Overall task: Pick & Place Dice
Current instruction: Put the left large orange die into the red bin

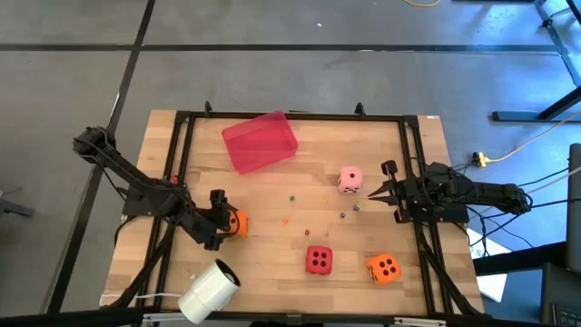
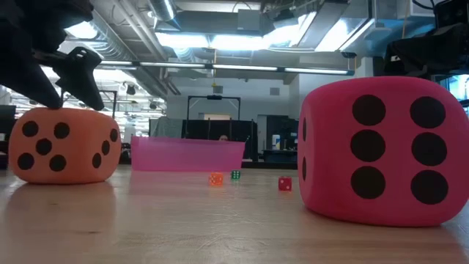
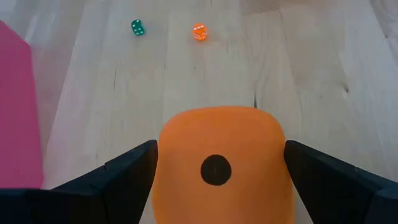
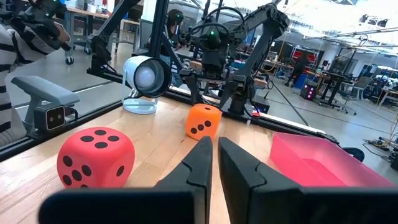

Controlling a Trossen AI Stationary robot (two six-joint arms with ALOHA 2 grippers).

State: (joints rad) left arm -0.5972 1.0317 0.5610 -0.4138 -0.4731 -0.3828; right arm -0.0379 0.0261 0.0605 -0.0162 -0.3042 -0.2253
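Tiny coloured dice (image 1: pixel 293 198) lay scattered on the desk (image 1: pixel 272 254) in front of the pink tray (image 1: pixel 260 142), near which the left gripper (image 1: pixel 229 222) had wide-spread fingers (image 3: pixel 121 174) flanking an orange die (image 1: pixel 238 223), while the right gripper (image 1: pixel 374 193) waited closed beside the pink die (image 1: pixel 350 179).

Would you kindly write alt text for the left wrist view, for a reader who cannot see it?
A soft orange die showing one dark pip sits between the left gripper's two dark fingers, which flank its sides, on a pale wooden table. Beyond lie a tiny green die and a tiny orange die; a pink tray edges one side.
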